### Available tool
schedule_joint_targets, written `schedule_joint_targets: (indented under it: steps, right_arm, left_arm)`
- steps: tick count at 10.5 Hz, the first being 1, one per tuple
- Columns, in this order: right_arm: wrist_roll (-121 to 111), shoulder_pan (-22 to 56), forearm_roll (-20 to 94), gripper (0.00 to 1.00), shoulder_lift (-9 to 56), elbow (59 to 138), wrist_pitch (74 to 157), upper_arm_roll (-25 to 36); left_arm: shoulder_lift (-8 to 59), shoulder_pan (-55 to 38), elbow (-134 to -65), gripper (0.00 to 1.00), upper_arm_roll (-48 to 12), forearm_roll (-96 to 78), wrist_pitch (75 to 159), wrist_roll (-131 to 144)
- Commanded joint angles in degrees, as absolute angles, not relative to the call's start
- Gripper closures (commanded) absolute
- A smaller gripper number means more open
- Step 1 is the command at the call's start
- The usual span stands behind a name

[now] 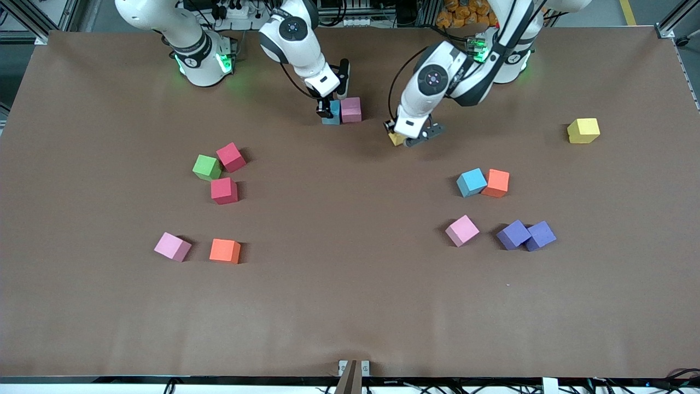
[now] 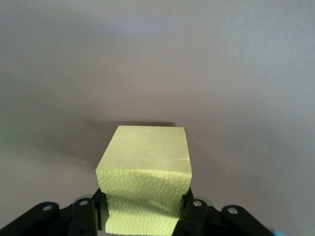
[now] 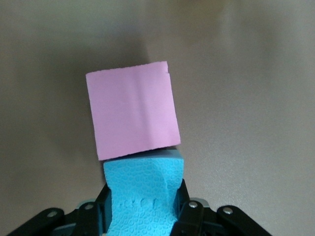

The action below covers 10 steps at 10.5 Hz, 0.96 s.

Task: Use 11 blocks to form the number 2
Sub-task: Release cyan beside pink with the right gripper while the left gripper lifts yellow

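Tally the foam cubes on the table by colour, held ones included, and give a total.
Pink cubes: 3
Red cubes: 2
Light blue cubes: 2
Orange cubes: 2
Yellow cubes: 2
Purple cubes: 2
Green cube: 1
Total: 14

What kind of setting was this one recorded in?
Most likely a robotics lab bench: a wide brown table framed by aluminium rails, two white arms mounted along one edge, cables and a power strip by their bases, and foam cubes scattered about as practice pieces.
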<state>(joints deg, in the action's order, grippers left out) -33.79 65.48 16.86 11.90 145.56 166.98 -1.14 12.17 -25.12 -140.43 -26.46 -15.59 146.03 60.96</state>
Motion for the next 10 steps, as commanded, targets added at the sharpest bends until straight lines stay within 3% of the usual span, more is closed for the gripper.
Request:
schedule_joint_targets:
  steps: [1, 3, 4, 5, 8, 10]
  right_arm:
    - [-32.4, 67.9, 18.2, 0.96, 15.1, 145.5, 170.2, -1.0]
    - [-32.4, 68.1, 18.2, 0.96, 15.1, 145.4, 170.2, -1.0]
    - [-32.4, 68.0, 18.2, 0.88, 15.1, 145.3, 170.2, -1.0]
    - [-32.4, 67.7, 18.2, 0.01, 15.0, 145.3, 170.2, -1.0]
    - [-32.8, 67.0, 18.2, 0.00, 14.2, 145.4, 170.1, -1.0]
    - [-32.5, 65.9, 18.2, 0.00, 13.3, 145.4, 169.8, -1.0]
  left_arm:
    - [9.3, -25.3, -139.9, 0.55, -28.2, -11.7, 140.9, 56.8]
    - [7.3, -24.5, -139.9, 0.56, -28.0, -10.0, 136.5, 48.9]
    - [6.4, -23.3, -139.9, 0.57, -28.2, -10.0, 135.2, 44.9]
    - [5.7, -22.9, -139.9, 0.58, -28.2, -9.9, 134.3, 41.2]
    - [4.1, -22.2, -139.8, 0.59, -28.9, -7.9, 133.2, 33.2]
    - [4.0, -22.1, -137.3, 0.66, -30.1, -3.3, 126.2, 28.4]
